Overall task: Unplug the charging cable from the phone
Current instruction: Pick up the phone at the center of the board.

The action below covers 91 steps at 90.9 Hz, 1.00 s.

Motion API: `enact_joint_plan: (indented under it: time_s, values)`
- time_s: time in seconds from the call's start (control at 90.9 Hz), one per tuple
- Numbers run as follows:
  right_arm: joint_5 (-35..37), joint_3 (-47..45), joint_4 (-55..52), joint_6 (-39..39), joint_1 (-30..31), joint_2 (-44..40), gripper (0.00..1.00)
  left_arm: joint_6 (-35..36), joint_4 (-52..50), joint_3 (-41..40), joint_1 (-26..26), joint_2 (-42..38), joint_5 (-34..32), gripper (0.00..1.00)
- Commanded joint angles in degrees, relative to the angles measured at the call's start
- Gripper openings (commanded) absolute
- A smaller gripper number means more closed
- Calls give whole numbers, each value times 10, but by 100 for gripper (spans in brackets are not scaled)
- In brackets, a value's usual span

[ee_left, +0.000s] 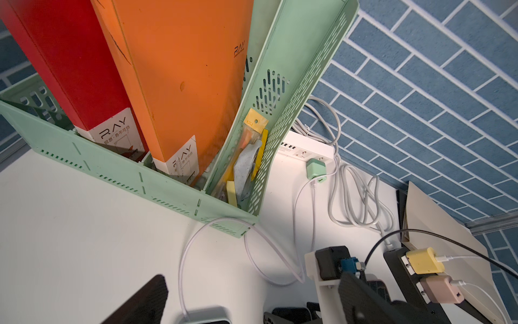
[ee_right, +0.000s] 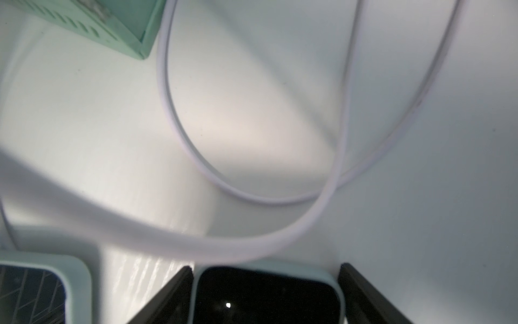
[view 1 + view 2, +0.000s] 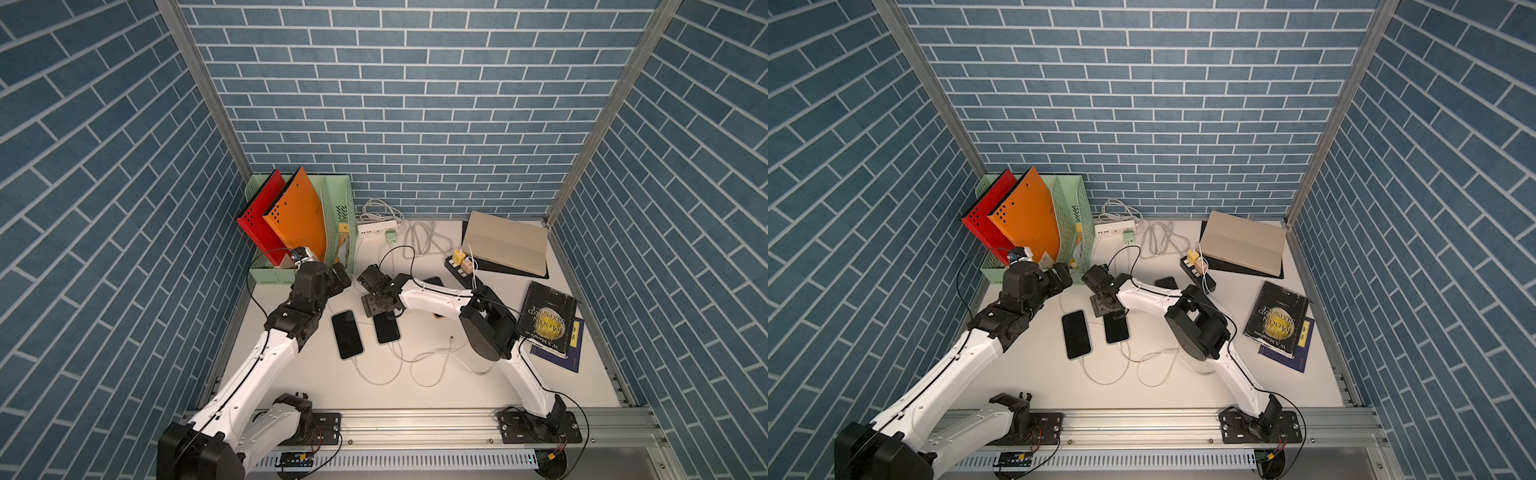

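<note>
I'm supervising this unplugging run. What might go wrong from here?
1. The right gripper straddles the phone at its far end, but the plug sits at the near end. The open left gripper is nowhere near it, so pulling may just drag the phone.
2. A cable loop crosses just ahead of the fingers and might snag.
3. The second phone lies close beside; a finger might nudge it.

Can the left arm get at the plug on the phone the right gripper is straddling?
Probably yes: the plug sits at the phone's near end, uncovered; the right gripper straddles the far end. The second phone lies close beside.
</note>
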Motion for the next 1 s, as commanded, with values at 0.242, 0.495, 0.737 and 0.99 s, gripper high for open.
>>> enact_joint_plan:
  time_s: [0.242, 0.495, 0.737, 0.99]
  values:
    - [50, -5, -38, 5, 6, -34, 91, -4, -3, -4, 5, -3, -7, 100]
    - [25, -28, -43, 25, 12, -48, 99, -5, 0, -1, 5, -2, -6, 100]
    - [-2, -16, -66, 36, 13, -26, 99, -5, 1, -4, 5, -3, -9, 100]
    - [-9, -5, -73, 36, 14, -7, 100, -3, 3, -10, 7, -2, -10, 100]
